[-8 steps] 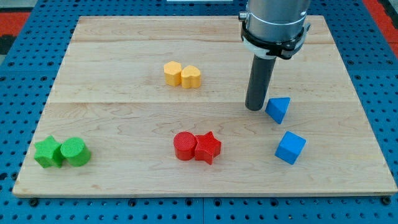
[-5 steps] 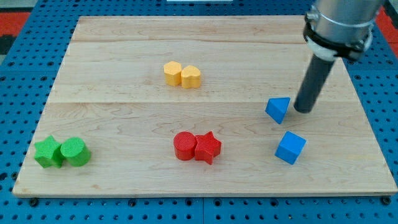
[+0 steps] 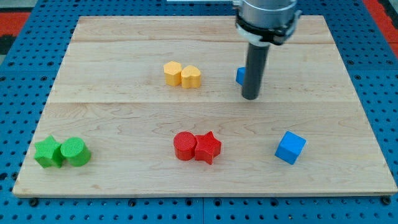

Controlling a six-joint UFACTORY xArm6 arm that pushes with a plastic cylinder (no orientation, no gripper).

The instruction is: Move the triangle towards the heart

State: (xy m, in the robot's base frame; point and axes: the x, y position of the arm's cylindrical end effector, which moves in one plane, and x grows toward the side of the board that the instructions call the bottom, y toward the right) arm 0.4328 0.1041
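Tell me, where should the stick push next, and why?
Probably a short push toward the view's left. My tip sits just in front of the blue triangle, which the rod mostly hides. The yellow heart lies farther left, with bare board between them.

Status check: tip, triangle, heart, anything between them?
My tip down on the board, just in front of the blue triangle, which the rod mostly hides. Yellow heart to the view's left of it. Nothing between them.
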